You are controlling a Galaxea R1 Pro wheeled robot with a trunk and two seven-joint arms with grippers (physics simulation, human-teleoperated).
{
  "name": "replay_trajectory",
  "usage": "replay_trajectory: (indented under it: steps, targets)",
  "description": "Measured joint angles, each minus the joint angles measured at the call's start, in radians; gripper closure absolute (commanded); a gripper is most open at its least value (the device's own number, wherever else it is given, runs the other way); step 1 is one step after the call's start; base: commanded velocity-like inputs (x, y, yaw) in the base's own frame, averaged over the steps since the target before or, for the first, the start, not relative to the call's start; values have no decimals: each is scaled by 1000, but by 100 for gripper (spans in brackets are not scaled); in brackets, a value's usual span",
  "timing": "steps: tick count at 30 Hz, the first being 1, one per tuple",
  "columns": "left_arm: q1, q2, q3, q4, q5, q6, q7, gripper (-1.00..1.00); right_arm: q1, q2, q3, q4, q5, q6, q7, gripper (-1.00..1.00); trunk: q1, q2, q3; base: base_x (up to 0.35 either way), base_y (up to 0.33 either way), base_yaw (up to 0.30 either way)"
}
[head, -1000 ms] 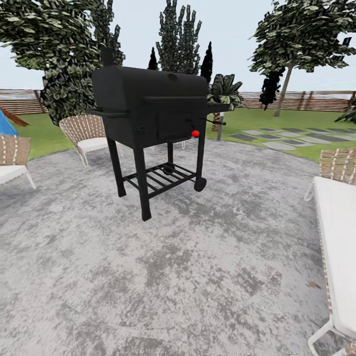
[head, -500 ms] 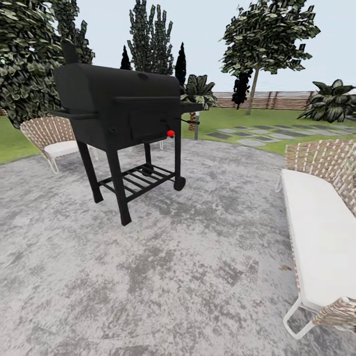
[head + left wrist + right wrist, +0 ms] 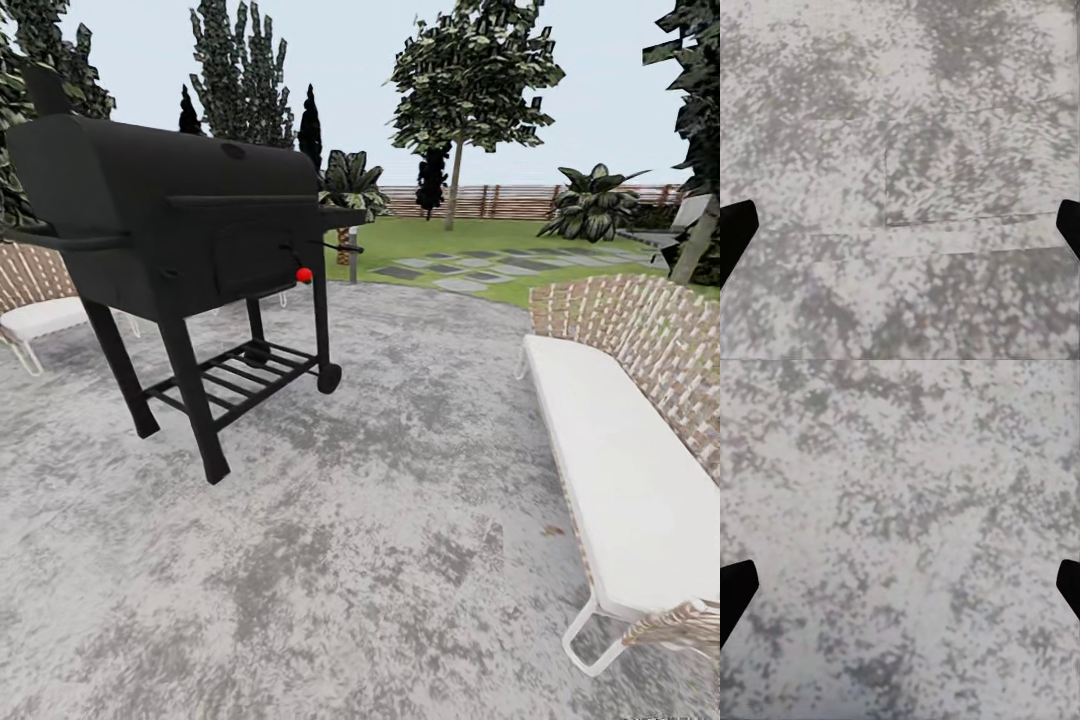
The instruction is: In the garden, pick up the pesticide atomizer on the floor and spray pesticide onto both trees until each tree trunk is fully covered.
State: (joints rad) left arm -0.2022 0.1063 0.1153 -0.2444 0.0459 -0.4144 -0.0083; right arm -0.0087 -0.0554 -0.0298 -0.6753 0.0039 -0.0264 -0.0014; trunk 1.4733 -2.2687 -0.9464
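Over mottled grey paving [image 3: 900, 112], both hands [image 3: 900, 225] [image 3: 900, 585] wide and empty, black grill [image 3: 170, 220] ahead.

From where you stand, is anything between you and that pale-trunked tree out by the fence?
Nothing visible blocks a straight line to the tree. The black grill stands off to the left, the white bench to the right; between them lie open paving, stepping stones and lawn.
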Motion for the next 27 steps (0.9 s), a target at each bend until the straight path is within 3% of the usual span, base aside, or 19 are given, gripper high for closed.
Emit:
replay_trajectory:
  steps: [23, 27]
  targets:
    - [0, 1, 0, 0, 0, 0, 0, -100, 0, -2, -1, -4, 0, 1, 3, -100, 0, 0, 0, 232, 259, -293]
    - [0, 0, 0, 0, 0, -1, 0, -100, 0, -2, -1, -5, 0, 1, 3, -100, 0, 0, 0, 79, 84, -278]
